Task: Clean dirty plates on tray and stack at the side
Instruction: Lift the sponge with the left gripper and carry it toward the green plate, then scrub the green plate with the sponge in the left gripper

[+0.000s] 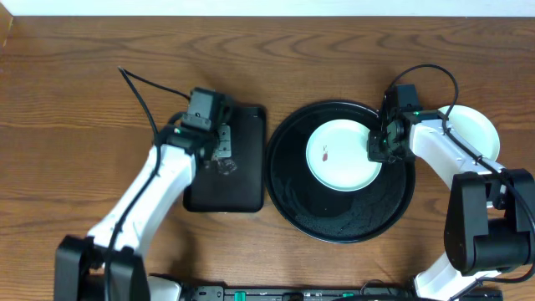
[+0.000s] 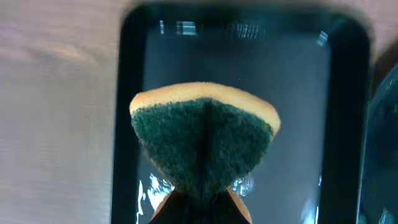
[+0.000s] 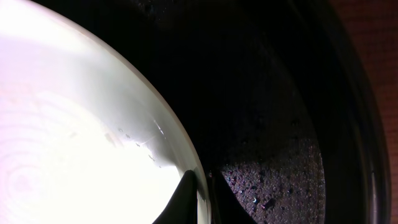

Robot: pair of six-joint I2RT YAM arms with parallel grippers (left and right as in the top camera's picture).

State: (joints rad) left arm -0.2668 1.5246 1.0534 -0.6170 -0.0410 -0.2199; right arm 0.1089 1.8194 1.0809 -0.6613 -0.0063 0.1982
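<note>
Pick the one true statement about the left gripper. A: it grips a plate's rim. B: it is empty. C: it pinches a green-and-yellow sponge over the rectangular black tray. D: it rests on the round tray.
C: the left wrist view shows the left gripper pinching the sponge, its green face creased down the middle, above the rectangular black tray.
</note>
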